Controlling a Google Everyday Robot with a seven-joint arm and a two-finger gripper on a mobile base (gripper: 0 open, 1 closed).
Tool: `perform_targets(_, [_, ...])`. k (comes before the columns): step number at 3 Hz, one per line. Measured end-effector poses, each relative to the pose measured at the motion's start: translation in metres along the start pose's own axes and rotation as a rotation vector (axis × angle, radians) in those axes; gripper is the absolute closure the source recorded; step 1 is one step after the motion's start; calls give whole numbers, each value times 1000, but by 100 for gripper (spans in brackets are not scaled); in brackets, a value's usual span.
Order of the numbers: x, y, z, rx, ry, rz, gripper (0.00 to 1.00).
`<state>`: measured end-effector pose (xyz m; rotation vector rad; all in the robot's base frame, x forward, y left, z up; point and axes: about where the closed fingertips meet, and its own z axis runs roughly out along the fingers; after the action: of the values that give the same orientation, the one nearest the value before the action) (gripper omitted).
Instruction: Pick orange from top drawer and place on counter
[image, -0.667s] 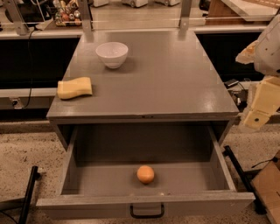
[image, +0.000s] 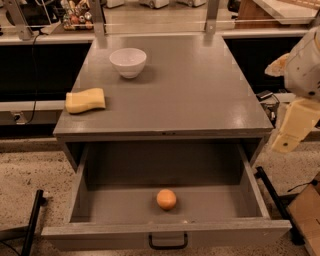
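The orange (image: 166, 199) lies in the open top drawer (image: 90, 205), near the middle of its floor and close to the front panel with the black loop handle (image: 168, 243). The grey counter (image: 190, 90) is the cabinet top above the drawer. My gripper (image: 294, 127) hangs as a cream-coloured piece under the white arm (image: 305, 65) at the right edge of the view. It is beside the cabinet's right front corner, above and to the right of the drawer, far from the orange. It holds nothing that I can see.
A white bowl (image: 128, 61) stands at the back left of the counter. A yellow sponge (image: 85, 100) lies near its left edge. Two metal posts rise at the counter's back edge. A black bar (image: 31, 222) stands on the floor left of the drawer, and a cardboard box (image: 307, 215) on the right.
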<state>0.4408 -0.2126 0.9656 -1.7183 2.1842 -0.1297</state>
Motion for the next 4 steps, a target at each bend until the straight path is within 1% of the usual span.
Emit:
perform_targets(1, [-3, -9, 17, 58, -24, -4, 0])
perform_targets(2, [-21, -3, 35, 38, -89, -5, 0])
perform_targets(3, [-50, 27, 64, 8, -224, -33, 0])
perform_targets(4, [-81, 51, 83, -19, -366, -86, 0])
